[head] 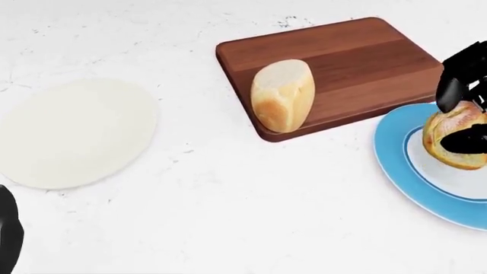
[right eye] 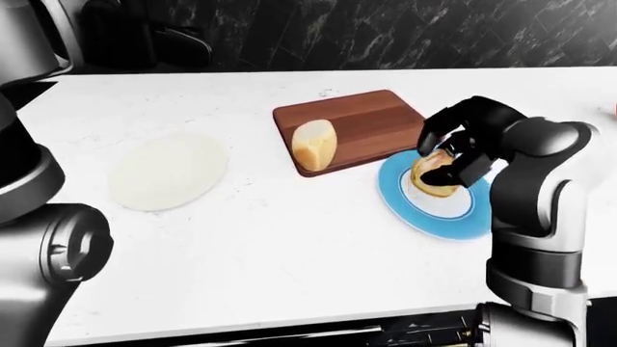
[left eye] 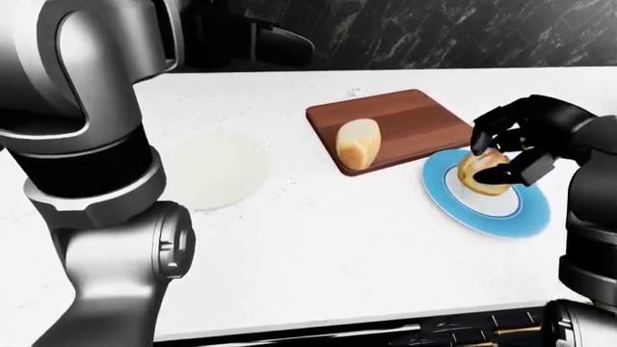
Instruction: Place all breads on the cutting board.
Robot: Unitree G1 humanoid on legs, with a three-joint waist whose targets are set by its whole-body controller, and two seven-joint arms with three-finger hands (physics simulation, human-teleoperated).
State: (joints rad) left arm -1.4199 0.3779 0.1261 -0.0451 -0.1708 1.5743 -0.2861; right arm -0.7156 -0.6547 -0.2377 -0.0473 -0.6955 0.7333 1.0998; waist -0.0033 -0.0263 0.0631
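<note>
Right hand (right eye: pixel 453 155) clamped around the roll (right eye: pixel 436 176) on the blue plate (right eye: pixel 424 206).
Slippage risk: cutting board (right eye: pixel 371 123) sits at eleven o'clock (loaf (right eye: pixel 315 144) already there); left hand's state unseen.

Even, bright, diffuse light fills these clean renders, with no blur or edge distortion in any view. The white tabletop (head: pixel 228 200) is nearly washed out, and shadows are faint, soft rims under the cutting board (head: pixel 342 57) and plate (head: pixel 395 171).
</note>
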